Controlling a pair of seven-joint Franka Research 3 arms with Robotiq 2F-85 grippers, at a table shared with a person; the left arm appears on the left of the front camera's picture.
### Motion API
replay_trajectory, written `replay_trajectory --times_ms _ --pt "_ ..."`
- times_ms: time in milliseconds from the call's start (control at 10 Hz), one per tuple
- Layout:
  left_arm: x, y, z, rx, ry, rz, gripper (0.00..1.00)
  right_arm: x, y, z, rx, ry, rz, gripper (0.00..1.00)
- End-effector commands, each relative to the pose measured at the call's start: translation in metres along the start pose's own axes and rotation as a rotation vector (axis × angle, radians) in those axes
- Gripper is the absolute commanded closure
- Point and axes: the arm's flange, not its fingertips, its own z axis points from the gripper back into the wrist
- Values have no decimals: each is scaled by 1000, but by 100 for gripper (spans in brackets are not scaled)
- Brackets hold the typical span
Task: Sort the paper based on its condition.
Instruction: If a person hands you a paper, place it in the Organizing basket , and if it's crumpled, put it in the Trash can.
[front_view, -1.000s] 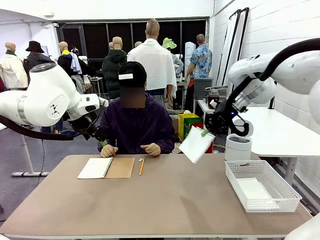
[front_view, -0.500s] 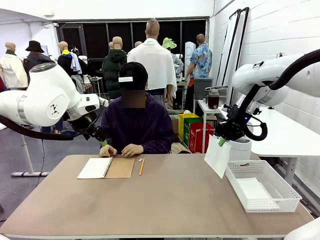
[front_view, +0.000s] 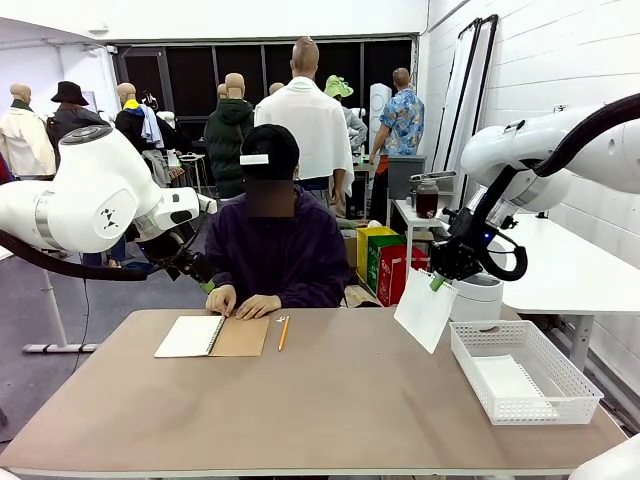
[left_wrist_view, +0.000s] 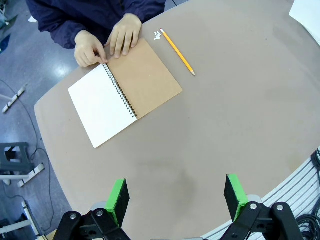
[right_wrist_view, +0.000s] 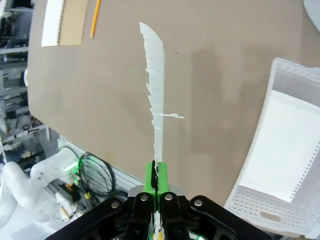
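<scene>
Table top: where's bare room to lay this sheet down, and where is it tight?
The widest free patch runs from the pencil to the white basket, and forward to the near table edge. It is crowded at the far left, where the notebook and the person's hands sit. The basket already holds paper.

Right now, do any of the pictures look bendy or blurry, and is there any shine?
Left wrist view: the wide lens bends the table edge into a curve, yet the notebook and pencil look sharp. Right wrist view: the torn sheet is seen edge-on and crisp, and the tray leans. Front view: even indoor light, soft shadows, no strong glare; a patch blurs the person's face.
</scene>
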Motion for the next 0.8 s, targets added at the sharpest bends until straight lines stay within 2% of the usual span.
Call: replay_trajectory --times_ms 0,400,700 --pt "0 1 1 -10 -5 4 0 -17 -19 3 -51 -85 -16 100" --pt "0 1 1 -10 -5 4 0 -58 -63 13 -106 -216 -27 100" --pt "0 1 1 -10 -5 4 0 -72 -95 15 -103 -244 -67 100"
